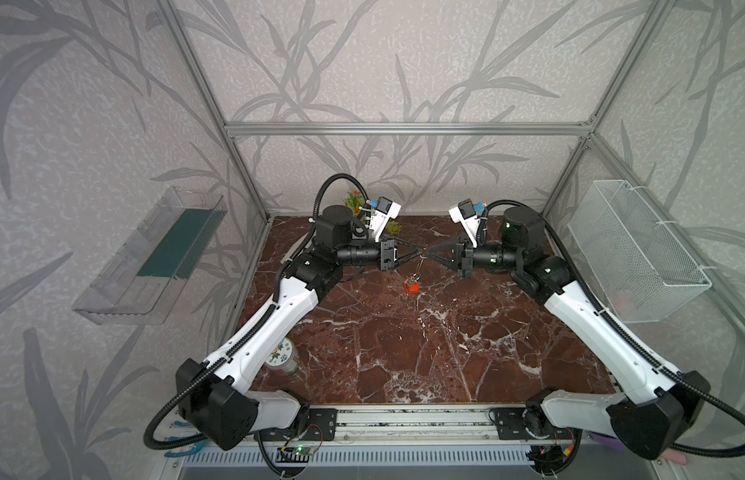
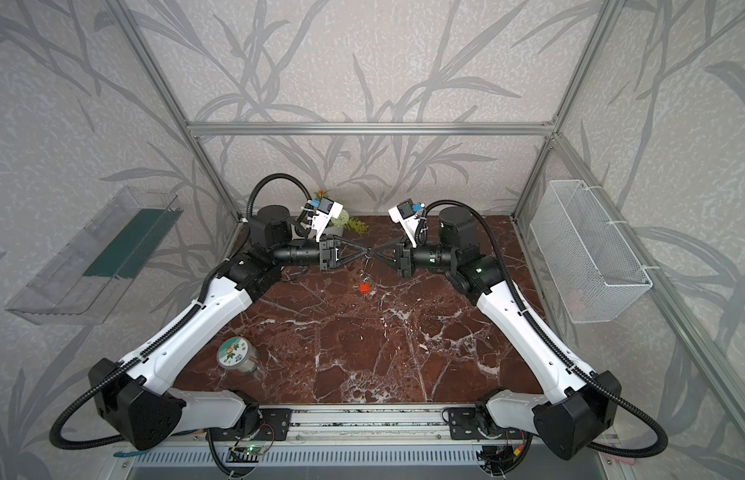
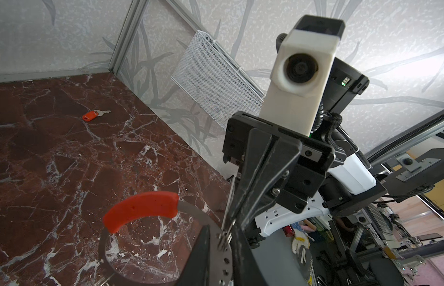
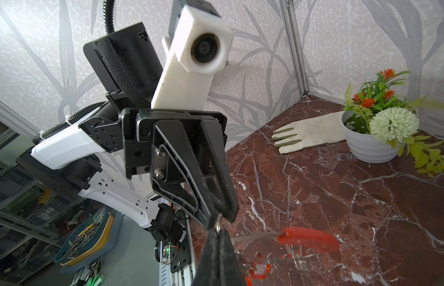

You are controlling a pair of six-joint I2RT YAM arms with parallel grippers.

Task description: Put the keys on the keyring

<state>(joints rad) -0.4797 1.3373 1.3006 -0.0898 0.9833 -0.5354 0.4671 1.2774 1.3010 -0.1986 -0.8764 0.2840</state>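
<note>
Leaf-patterned grey walls close in a brown marbled table (image 1: 404, 357), and a white wire basket (image 1: 637, 253) hangs on the right-hand wall. Well apart from the basket, over the far middle of the table, the left gripper (image 1: 419, 252) and the right gripper (image 1: 430, 250) meet tip to tip in the air. The keyring (image 3: 141, 208) hangs at that meeting point, clear of the table. The right gripper's fingers (image 4: 216, 257) are pressed together on the hoop's grey wire, a little way from its red sleeve. The left gripper's fingers (image 3: 202, 250) stand only a sliver apart around the hoop and a small split ring (image 4: 218, 224). Whether they pinch that ring or merely bracket it cannot be told. Keys (image 1: 412, 286) with red tags dangle from the hoop just below the two tips. One loose key (image 3: 96, 114) lies flat on the table, nearer the basket's wall than the keyring is. The step in hand looks like feeding one key's split ring onto the hoop, with the right gripper steadying the hoop and the left doing the threading. The next move probably calls for the left fingers to close the sliver between them. The right fingers would then open and let go of the wire. After that the loose key is likely the one to fetch. It lies thin and flat, so a low pinch on its tag seems the safer hold.
</note>
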